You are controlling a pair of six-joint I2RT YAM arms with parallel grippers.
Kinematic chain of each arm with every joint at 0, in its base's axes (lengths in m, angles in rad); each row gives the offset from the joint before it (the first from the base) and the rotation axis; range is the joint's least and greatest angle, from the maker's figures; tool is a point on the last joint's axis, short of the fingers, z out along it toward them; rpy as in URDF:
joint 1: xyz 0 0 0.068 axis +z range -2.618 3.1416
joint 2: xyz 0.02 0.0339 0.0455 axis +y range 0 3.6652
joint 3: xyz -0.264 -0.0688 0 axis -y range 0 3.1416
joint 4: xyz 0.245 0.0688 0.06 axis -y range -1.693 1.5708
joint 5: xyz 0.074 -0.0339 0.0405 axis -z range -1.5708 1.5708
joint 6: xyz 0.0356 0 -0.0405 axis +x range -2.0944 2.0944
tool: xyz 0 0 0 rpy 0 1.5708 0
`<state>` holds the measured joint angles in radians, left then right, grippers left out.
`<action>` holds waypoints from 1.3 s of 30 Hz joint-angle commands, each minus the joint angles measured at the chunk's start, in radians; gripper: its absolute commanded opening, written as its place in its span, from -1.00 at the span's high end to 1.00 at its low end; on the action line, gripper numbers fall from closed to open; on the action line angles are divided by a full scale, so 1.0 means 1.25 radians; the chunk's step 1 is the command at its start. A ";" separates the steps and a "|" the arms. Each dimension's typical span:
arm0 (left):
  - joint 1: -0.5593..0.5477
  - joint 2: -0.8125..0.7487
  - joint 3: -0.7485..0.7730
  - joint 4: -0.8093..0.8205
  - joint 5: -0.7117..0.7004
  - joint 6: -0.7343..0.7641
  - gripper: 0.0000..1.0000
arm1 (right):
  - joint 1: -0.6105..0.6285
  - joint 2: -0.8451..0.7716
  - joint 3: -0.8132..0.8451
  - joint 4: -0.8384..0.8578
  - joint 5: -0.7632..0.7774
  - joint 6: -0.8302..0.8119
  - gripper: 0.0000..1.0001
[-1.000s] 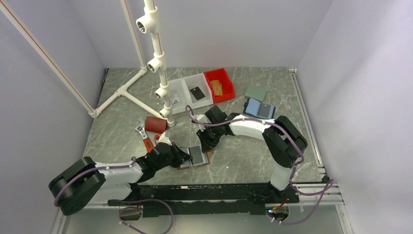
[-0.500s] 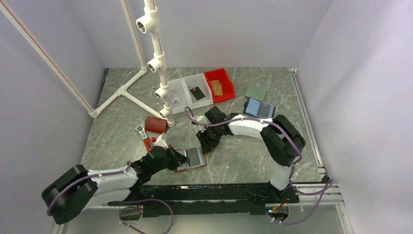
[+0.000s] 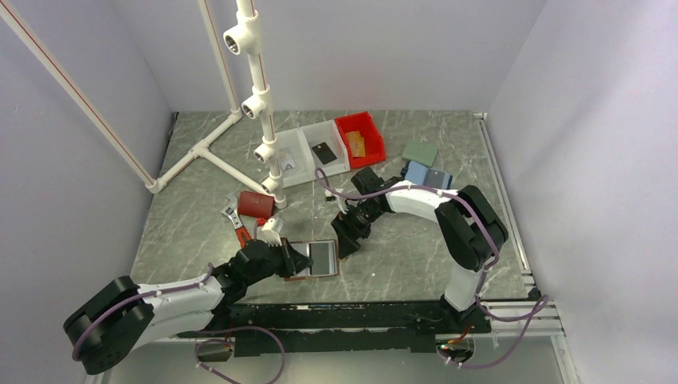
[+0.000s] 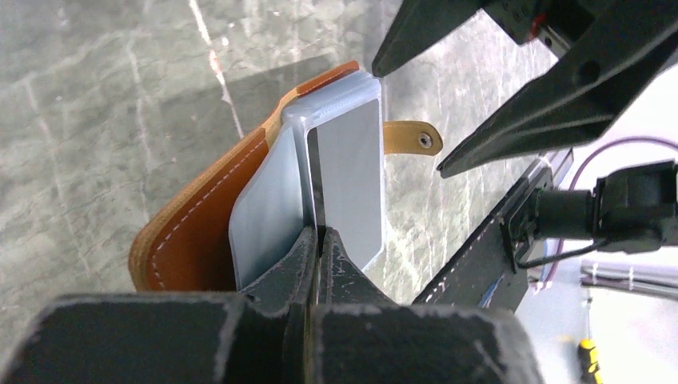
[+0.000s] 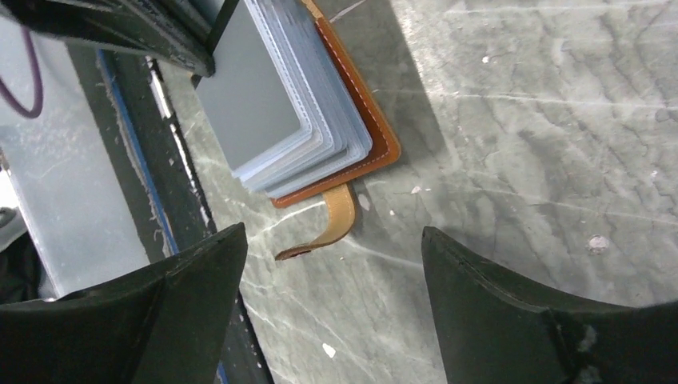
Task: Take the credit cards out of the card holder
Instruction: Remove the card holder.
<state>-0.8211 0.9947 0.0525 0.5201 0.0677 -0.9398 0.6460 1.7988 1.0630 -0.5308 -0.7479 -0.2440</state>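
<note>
Left claw pinning holder, right claw open beside it: slip and mis-grab risk.

My left claw (image 4: 320, 240) is pinched shut on a thin pale-blue sleeve leaf of the holder (image 3: 320, 258), which lies open on the desk (image 3: 400, 256) near the front edge, between my two claws. A grey card (image 5: 248, 96) sits in the top sleeve, not out yet. The tan strap (image 5: 336, 220) curls out on the holder's right side. My right claw (image 5: 334, 236) hangs just past that side, jaws wide apart and empty. My guesses at the risks:
- The left grip is on one flimsy leaf only, so a pull on the card may drag or lift the whole holder.
- The right claw may snag the strap, or bite a sleeve stack instead of one card.
- The claws are close and could bump.
</note>
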 commanded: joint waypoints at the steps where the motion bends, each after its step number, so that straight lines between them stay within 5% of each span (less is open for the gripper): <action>1: 0.002 -0.024 0.018 0.062 0.068 0.162 1.00 | -0.031 -0.052 0.025 -0.044 -0.084 -0.097 -0.69; 12: 0.002 0.017 0.059 0.166 0.201 0.299 1.00 | -0.040 -0.056 -0.001 -0.047 -0.180 -0.177 -0.72; 24: 0.000 0.099 0.054 0.284 0.197 0.294 1.00 | -0.017 -0.037 0.010 -0.085 -0.214 -0.218 -0.38; 35: 0.000 -0.010 0.035 0.212 0.185 0.304 1.00 | 0.016 -0.033 0.037 -0.153 -0.260 -0.288 0.14; 39: 0.000 -0.026 0.025 0.218 0.191 0.301 1.00 | 0.018 -0.032 0.049 -0.182 -0.279 -0.316 0.62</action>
<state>-0.8215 0.9936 0.0887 0.7288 0.2993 -0.5755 0.6636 1.7653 1.0775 -0.7101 -1.0222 -0.5613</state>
